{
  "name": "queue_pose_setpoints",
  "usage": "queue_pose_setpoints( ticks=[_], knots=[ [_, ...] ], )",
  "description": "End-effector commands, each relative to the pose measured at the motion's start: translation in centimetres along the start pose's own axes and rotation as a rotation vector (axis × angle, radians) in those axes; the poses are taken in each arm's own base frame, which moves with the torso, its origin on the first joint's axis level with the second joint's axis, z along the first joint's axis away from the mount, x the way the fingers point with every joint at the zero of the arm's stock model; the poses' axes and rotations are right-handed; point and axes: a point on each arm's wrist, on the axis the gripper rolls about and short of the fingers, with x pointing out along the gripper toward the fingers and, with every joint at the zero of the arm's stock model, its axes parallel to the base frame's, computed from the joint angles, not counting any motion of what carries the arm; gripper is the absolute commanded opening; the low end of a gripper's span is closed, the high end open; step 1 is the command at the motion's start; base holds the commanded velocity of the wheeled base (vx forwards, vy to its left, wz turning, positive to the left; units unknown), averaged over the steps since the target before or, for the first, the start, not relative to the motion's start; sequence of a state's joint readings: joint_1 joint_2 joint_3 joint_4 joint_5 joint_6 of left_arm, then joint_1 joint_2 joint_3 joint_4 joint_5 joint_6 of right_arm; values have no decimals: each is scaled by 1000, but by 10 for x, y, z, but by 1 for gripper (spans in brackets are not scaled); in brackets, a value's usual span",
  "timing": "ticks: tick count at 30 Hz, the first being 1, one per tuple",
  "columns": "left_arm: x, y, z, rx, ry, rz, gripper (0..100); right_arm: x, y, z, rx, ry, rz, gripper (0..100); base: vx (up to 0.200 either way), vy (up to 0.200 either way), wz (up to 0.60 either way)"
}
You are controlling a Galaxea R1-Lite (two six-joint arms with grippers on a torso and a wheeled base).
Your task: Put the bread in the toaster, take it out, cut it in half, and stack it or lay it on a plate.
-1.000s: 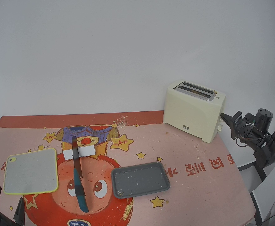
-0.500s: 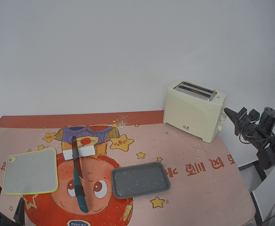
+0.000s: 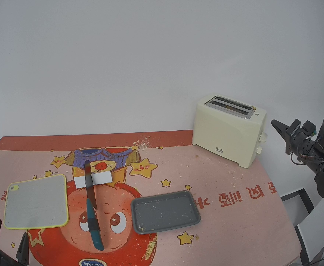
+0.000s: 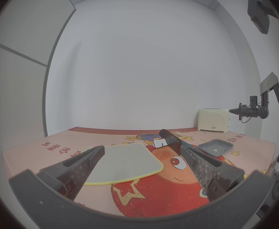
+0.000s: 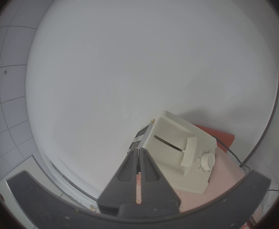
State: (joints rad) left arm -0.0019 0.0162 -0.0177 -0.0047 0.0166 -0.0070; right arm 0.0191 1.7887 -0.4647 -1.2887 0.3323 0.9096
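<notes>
The cream toaster point(image 3: 228, 130) stands at the table's back right, its side lever point(image 5: 189, 147) and dial point(image 5: 207, 160) facing my right gripper point(image 3: 276, 124). That gripper hangs in the air just right of the toaster, shut with nothing in it and off the lever. I cannot make out any bread in the dark slots point(image 3: 230, 107). A grey rectangular plate point(image 3: 165, 211) lies at the table's middle front. Left of it a teal-handled knife point(image 3: 91, 200) rests with its blade on a white block point(image 3: 95, 178). My left gripper point(image 3: 8, 237) is open and low at the front left corner.
A grey cutting board with a yellow-green rim point(image 3: 36, 201) lies at the front left, just ahead of my left gripper point(image 4: 142, 156). Crumbs dot the cartoon-printed table cover point(image 3: 221, 200). The table's right edge runs close below the right arm.
My right gripper has pulled back from the toaster's lever side, moving right and slightly up. The left arm and the objects on the table are unmoved.
</notes>
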Motion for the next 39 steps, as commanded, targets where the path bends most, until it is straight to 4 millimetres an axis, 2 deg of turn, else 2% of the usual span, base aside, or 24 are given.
queue_pose_setpoints(
  ticks=[1,5,10,12,17,26,31,39],
  knots=[
    [1,0,-5,-1,8,1,100,-57,18,20,-392,11,-145,0,0,0,0],
    [1,0,-5,-1,6,1,100,-92,21,21,-484,130,-290,0,0,0,0],
    [1,0,-5,-1,6,1,100,-106,23,16,-474,294,-381,0,0,0,0],
    [1,0,-5,-1,8,1,100,-108,21,17,-467,302,-400,0,0,0,0],
    [1,0,-5,-1,8,1,100,-105,17,15,-452,319,-418,0,0,0,0],
    [1,0,-5,-1,8,1,100,-62,-20,-4,-258,487,-481,0,0,0,0],
    [1,0,-5,-1,6,1,100,-49,-26,-18,-221,561,-487,0,0,0,0],
    [1,0,-5,-1,8,1,100,-40,-33,-28,-216,609,-490,0,0,0,0]
  ],
)
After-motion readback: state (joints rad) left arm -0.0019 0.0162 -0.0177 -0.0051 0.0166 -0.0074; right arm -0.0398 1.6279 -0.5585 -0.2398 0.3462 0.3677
